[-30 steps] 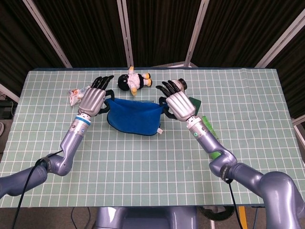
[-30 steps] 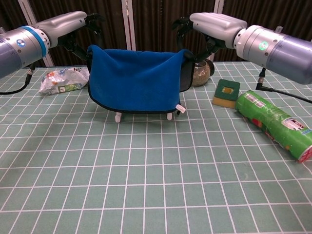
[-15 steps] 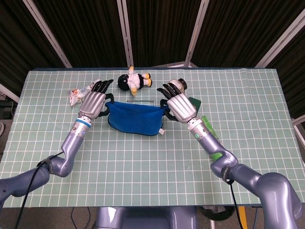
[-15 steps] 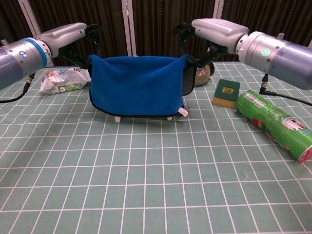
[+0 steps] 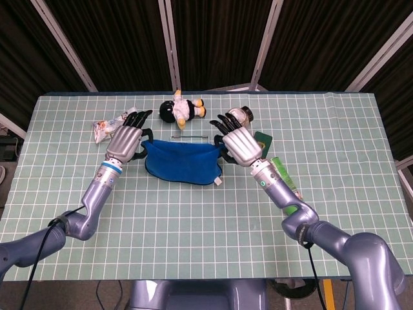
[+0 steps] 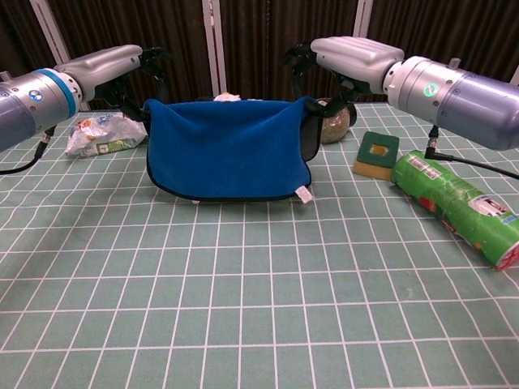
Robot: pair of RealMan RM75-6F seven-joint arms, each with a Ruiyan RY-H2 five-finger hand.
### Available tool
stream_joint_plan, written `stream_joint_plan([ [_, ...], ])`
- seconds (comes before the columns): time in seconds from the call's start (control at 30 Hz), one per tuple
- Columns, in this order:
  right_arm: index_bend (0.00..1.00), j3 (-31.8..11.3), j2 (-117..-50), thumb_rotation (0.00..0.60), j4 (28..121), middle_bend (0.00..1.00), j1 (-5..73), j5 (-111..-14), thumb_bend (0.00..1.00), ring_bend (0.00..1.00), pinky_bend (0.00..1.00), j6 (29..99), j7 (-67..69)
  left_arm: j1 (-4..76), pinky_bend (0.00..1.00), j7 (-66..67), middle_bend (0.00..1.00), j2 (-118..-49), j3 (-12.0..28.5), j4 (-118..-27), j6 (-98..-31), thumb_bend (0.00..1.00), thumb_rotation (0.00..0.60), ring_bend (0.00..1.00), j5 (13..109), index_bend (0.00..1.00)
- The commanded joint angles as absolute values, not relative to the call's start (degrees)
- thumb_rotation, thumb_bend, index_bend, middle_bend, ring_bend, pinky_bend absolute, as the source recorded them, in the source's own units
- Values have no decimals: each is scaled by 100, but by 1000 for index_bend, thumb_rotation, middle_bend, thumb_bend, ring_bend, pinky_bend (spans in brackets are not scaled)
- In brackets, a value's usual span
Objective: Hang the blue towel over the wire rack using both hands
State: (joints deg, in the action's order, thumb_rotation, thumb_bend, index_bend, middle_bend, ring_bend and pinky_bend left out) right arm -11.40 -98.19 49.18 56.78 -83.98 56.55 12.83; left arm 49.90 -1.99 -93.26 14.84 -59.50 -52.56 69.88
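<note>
The blue towel point(image 5: 182, 163) point(image 6: 227, 150) hangs spread between my two hands at mid-table, its lower hem reaching the tabletop. My left hand point(image 5: 127, 139) point(image 6: 105, 65) holds its left top corner and my right hand point(image 5: 240, 141) point(image 6: 353, 55) holds its right top corner, fingers stretched out over the back. The wire rack point(image 5: 189, 137) shows only as a thin bar along the towel's far edge in the head view. In the chest view the towel hides the rack completely.
A penguin plush point(image 5: 182, 110) lies behind the towel, with a jar point(image 5: 242, 115) point(image 6: 335, 121) to its right. A green-and-yellow sponge point(image 6: 377, 154) and a green can point(image 6: 458, 207) lie on the right. A crumpled wrapper point(image 5: 106, 126) point(image 6: 101, 134) sits at the left.
Both hands have lowered the towel. Its hem now hides the rack's white feet in the chest view. In the head view the rack's top wire has come into sight behind it.
</note>
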Motion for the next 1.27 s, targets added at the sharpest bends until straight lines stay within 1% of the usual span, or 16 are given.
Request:
stream_joint_plan([
  [0.03,184,-1126,-9742,600,5026,50,5648,-8366,11,0,0,5617,1236,4975,0,-204,0,-9289,1476,-5969,-5183,101,600,0,6954,0],
  [0.1,165,-1128,-9680,600,5140,41,5605,-8338,0,0,0,5634,1155,4952,0,-132,0,-9255,1470,-5992,-5160,92,600,0,6905,0],
  [0.27,163,-1095,-9392,600,5616,30,5379,-8349,0,0,0,5901,977,4791,0,49,0,-9000,1432,-6262,-5201,92,600,0,6798,0],
  [0.53,153,-841,-8291,600,7171,13,4496,-8542,0,0,0,6909,619,4127,0,313,0,-7986,1261,-7374,-5604,92,600,0,6623,0],
  [0.57,151,-750,-8049,600,7477,11,4225,-8570,0,0,0,7191,604,3916,0,303,0,-7755,1215,-7648,-5815,92,600,0,6621,0],
  [0.63,149,-593,-7725,600,7889,6,3886,-8656,0,0,0,7523,563,3637,0,281,0,-7443,1133,-8093,-6122,91,600,0,6700,0],
  [0.77,147,-363,-7339,600,8333,0,3340,-8775,0,0,0,8056,458,3164,0,337,0,-6995,961,-8770,-6634,92,600,0,6805,0],
  [0.83,145,-190,-7151,600,8528,0,2957,-8834,0,0,0,8411,440,2813,0,462,0,-6768,820,-9188,-7051,92,600,0,6849,0],
  [1.0,130,56,-6965,600,8783,0,2281,-8962,0,0,0,9038,234,2214,0,847,0,-6523,560,-9870,-7795,92,600,0,6955,0],
  [1.17,121,182,-6973,600,8808,0,1826,-9120,0,0,0,9433,83,1823,0,1055,0,-6475,360,-10140,-8315,94,600,0,7290,0],
  [1.27,121,180,-7027,600,8738,0,1672,-9194,0,0,0,9555,148,1685,0,1077,0,-6457,305,-10209,-8477,97,600,0,7468,0],
])
